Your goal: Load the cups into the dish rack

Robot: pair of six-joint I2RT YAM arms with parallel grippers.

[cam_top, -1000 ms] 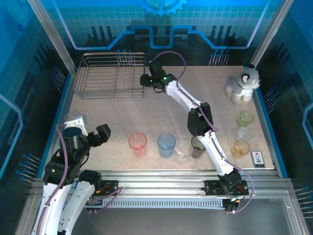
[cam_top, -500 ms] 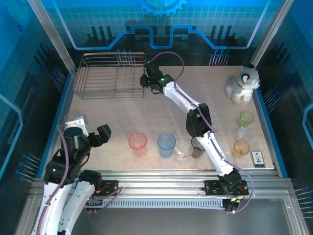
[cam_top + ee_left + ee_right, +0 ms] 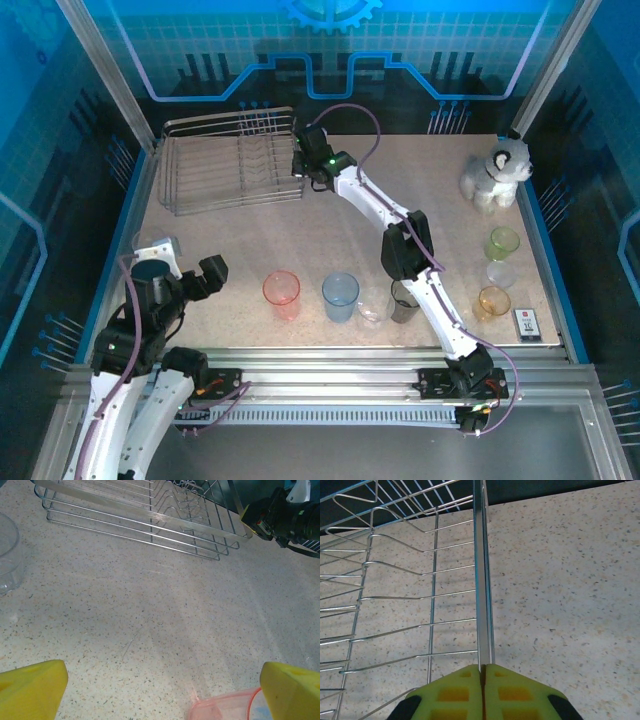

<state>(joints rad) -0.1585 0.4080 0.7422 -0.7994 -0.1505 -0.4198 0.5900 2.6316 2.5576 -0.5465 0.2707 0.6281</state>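
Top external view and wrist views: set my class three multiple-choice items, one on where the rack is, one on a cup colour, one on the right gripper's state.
1. Where on the table is the rack? A near right corner; B centre; C far left.
2. What colour is the cup nearest the red cup? A blue; B green; C amber.
3. The right gripper is: A open wide; B shut on the rack's rim; C open over a cup.
Key: 1 C, the rack lies by the far left edge. 2 A, the blue cup stands beside it. 3 B, it pinches the rim wire.
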